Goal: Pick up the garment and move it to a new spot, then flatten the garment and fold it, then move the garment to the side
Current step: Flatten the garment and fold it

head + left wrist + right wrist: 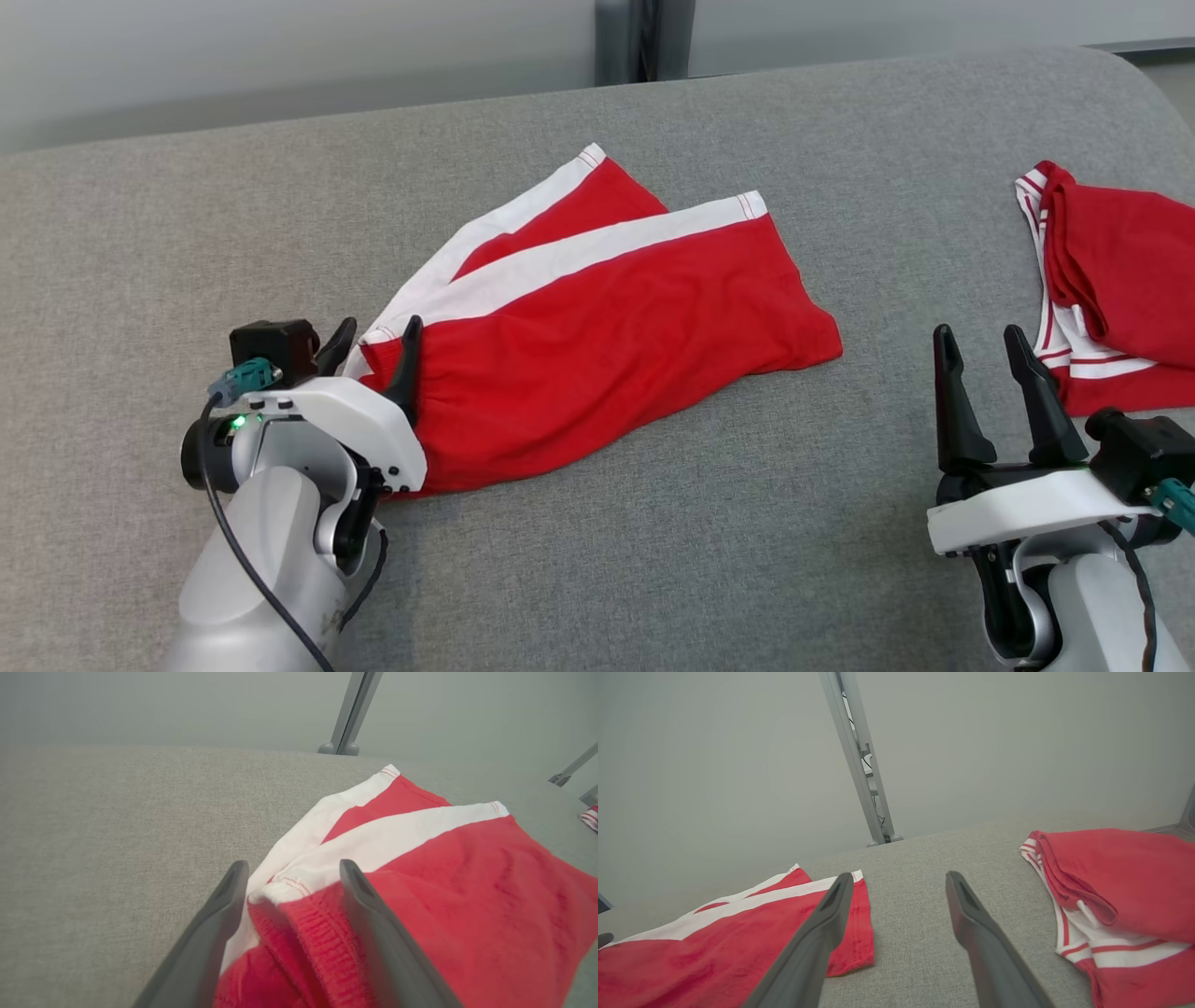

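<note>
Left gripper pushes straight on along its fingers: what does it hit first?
The red shorts: the left gripper is open, with their waistband corner lying between its fingers. Whether it touches the cloth yet is unclear.

Both arms are silver-grey with white wrist plates, black cables, teal connectors and 2 dark tapered fingers.
</note>
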`<state>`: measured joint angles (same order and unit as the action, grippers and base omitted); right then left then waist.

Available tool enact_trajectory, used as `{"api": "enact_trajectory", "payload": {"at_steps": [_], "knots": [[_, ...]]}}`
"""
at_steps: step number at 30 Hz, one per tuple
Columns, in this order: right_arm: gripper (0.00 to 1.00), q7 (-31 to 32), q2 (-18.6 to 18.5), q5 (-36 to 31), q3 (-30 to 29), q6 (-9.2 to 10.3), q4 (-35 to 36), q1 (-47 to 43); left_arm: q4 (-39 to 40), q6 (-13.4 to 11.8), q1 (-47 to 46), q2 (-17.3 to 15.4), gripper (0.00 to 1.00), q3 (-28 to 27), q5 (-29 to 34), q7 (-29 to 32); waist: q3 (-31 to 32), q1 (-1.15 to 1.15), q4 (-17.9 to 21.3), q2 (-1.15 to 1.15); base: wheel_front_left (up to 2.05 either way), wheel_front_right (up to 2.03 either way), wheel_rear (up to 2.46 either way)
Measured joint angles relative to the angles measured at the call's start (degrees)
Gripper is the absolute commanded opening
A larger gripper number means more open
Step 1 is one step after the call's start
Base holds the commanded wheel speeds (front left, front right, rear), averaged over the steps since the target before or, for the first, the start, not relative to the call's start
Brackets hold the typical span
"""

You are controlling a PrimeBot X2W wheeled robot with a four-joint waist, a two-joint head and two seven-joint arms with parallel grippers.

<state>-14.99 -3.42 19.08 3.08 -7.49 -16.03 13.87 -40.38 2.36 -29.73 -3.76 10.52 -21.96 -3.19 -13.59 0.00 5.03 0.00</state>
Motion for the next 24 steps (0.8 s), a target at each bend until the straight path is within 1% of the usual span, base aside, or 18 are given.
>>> {"api": "enact_trajectory", "payload": {"at_steps": [3,7,16,22,23,24], "knots": [[1.0,0.0,0.13,0.0,-0.13,0.0,0.05,-0.01,-1.3,-0.62,-1.54,-0.11,1.0,0.08,-0.03,1.27,-0.59,0.0,0.46,0.0,0.0,0.0,0.0],[1.0,0.0,0.21,0.0,-0.54,0.0,0.01,-0.07,-2.48,-0.73,-1.96,-0.04,1.0,0.93,-0.3,3.18,-0.62,0.0,0.2,0.0,0.0,0.0,0.0],[1.0,0.0,0.48,0.0,1.31,0.0,-0.83,-0.01,-3.79,-1.41,-2.22,-0.26,1.0,2.02,-0.16,3.79,-0.02,0.0,-0.59,0.0,0.0,0.0,0.0],[1.0,0.0,0.51,0.22,2.16,0.0,-0.98,0.0,-4.76,-1.1,-2.3,-0.23,1.0,3.16,0.01,4.98,-0.18,0.0,-0.49,0.0,0.0,0.0,0.0],[1.0,0.0,0.51,0.27,2.2,0.0,-1.0,0.0,-4.83,-1.04,-2.35,-0.23,0.85,3.25,0.01,5.17,-0.28,0.0,-0.47,0.0,0.0,0.0,0.0],[1.0,0.0,0.51,0.37,2.19,0.0,-1.0,0.0,-4.88,-0.98,-2.44,-0.23,0.6,3.31,0.0,5.17,-0.39,0.0,-0.47,0.0,0.0,0.0,0.0]]}}
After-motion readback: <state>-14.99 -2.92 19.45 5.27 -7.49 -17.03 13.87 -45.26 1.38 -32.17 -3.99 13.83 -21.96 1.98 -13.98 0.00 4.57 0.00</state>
